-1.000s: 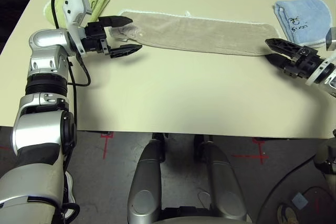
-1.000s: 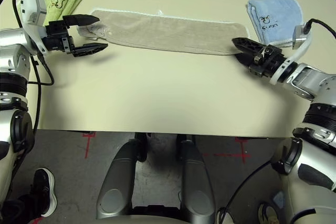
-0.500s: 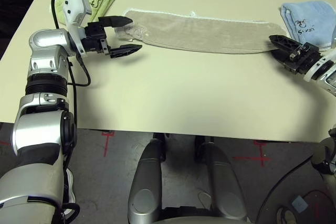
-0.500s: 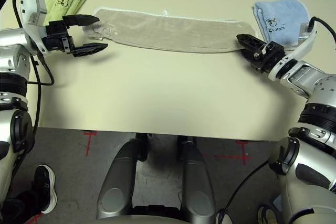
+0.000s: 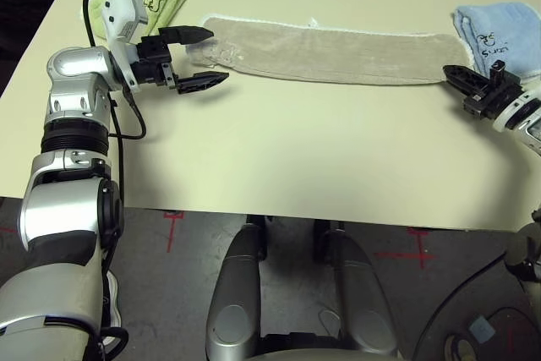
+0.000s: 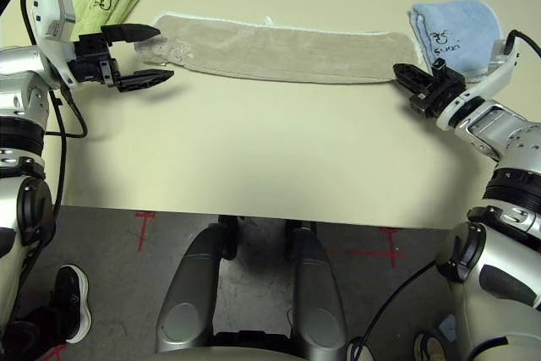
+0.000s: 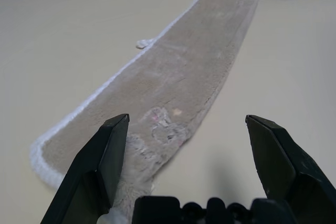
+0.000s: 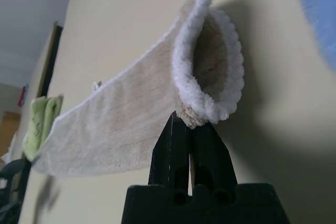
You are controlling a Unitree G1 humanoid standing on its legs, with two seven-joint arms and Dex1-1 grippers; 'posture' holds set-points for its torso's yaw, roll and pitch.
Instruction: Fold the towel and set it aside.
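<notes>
- The towel (image 5: pixel 330 48) lies as a long, narrow strip across the far part of the tabletop (image 5: pixel 279 150), its long axis running from the robot's left to its right, one end at each gripper.
- The right gripper (image 8: pixel 191 125) has its fingers pressed together on the towel's right end; in the right wrist view the white-edged corner curls up into a loop just above the fingertips.
- The left gripper (image 5: pixel 203 57) hovers with fingers spread wide at the towel's left end, which lies between and just ahead of them, not yet pinched.
- Judged from this, the coming move turns on the left gripper closing on its end so both ends can be brought together.
- The cloth is beige terry with a white stitched edge along the far side, flat but for a rumpled patch near the left end.
</notes>
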